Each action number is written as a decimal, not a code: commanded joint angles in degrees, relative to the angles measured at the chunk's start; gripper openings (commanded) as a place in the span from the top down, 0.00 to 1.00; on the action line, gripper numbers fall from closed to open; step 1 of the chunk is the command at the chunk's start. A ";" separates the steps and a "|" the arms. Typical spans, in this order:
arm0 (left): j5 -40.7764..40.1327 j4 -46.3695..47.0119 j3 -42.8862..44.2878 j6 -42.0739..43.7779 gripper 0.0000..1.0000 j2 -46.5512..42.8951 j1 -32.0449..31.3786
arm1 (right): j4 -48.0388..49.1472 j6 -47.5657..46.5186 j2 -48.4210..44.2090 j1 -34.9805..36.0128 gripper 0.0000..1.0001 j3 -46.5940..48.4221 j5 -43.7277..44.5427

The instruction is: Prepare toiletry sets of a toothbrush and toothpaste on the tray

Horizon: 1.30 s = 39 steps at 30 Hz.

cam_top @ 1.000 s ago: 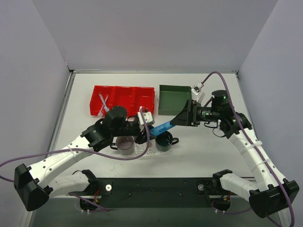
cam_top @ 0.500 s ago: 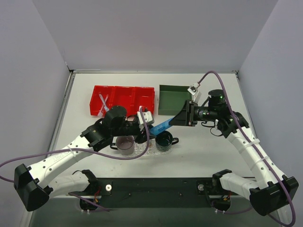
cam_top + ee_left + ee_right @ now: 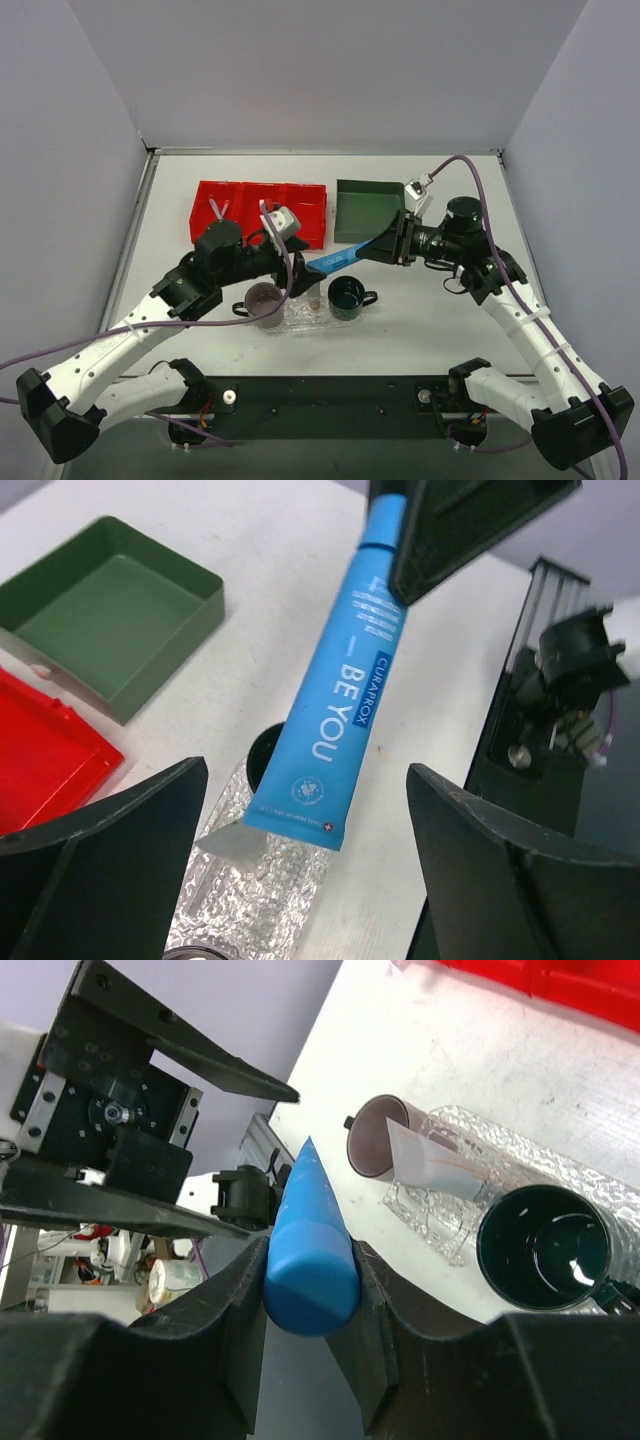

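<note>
Table point(image 3: 430, 320) bears red bin point(image 3: 300, 200), green bin point(image 3: 362, 212), tray point(image 3: 300, 319)

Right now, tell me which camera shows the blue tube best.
Left wrist. The blue tube runs nearly full length across it, lettering readable, cap end in the right gripper. Top external shows it only as a small, slanted blue strip. Right wrist sees it end-on and foreshortened, clamped between its own fingers.
</note>
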 commanded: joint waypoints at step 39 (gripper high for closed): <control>4.20 35.42 -13.62 -64.04 0.93 -7.24 6.08 | 30.62 10.01 -10.87 -0.47 1.00 -6.74 -1.75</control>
